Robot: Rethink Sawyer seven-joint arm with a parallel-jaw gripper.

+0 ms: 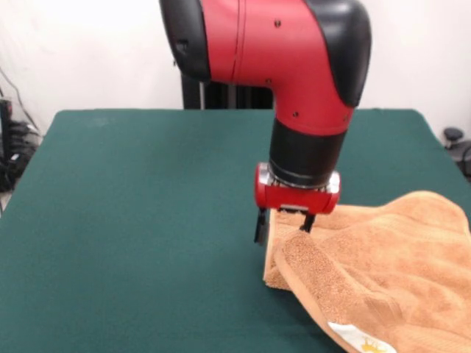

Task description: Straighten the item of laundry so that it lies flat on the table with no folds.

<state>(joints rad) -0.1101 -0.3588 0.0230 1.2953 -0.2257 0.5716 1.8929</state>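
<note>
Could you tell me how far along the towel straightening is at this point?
Nothing looks finished: the towel lies rumpled and folded at one side of the table. In hand: the gripper is pinching a raised edge of the cloth. Left: pulling it out until every fold lies flat.

The towel (383,257) is cut off by the right and bottom edges, so its full outline cannot be made out. The white label (362,340) is clipped at the bottom edge; its print cannot be read. The end effector (283,223) is partly masked by raised cloth. The surface (132,220) is cropped on both sides.
</note>
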